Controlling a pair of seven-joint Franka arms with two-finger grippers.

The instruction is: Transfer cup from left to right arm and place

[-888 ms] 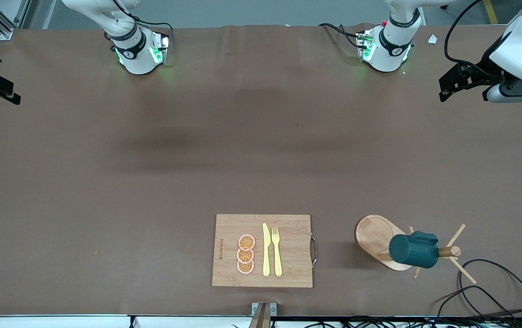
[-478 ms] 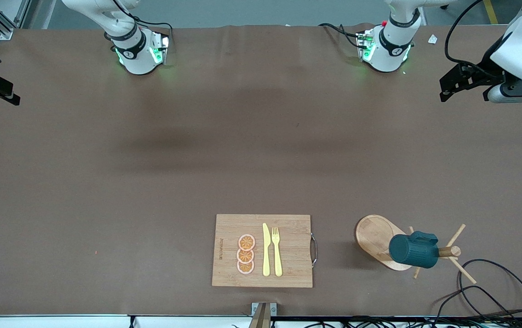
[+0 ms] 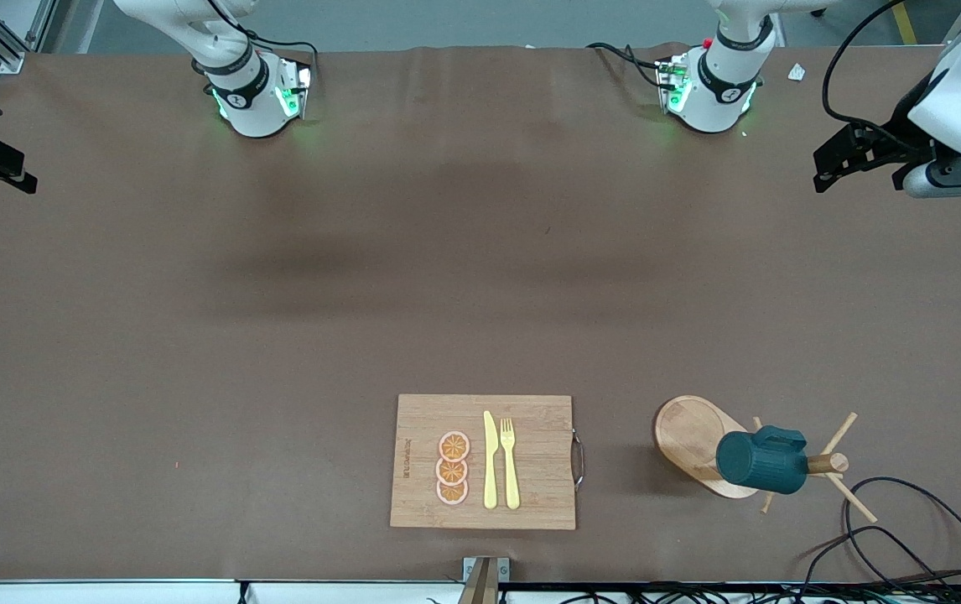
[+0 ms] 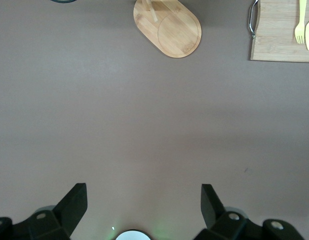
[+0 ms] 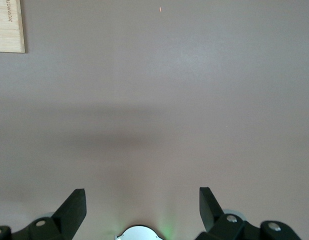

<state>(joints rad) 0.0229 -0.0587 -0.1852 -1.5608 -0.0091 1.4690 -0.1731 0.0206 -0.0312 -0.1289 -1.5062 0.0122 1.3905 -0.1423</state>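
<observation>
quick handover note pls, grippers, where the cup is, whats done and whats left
Left gripper: open, empty, raised over bare table at the left arm's end.
Right gripper: open, empty, over bare table at the right arm's end; the arm waits.
Cup: hanging on the wooden mug rack, beside the cutting board.
Done: nothing yet.
Left: left arm takes the cup, hands it to the right, right places it.

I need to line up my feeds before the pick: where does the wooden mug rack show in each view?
Front view: the mug rack stands beside the cutting board, toward the left arm's end, cup hung on it.
Left wrist view: its oval base shows at the upper edge.
Right wrist view: not in it.
Shared landmark: the cutting board, in all three.
</observation>
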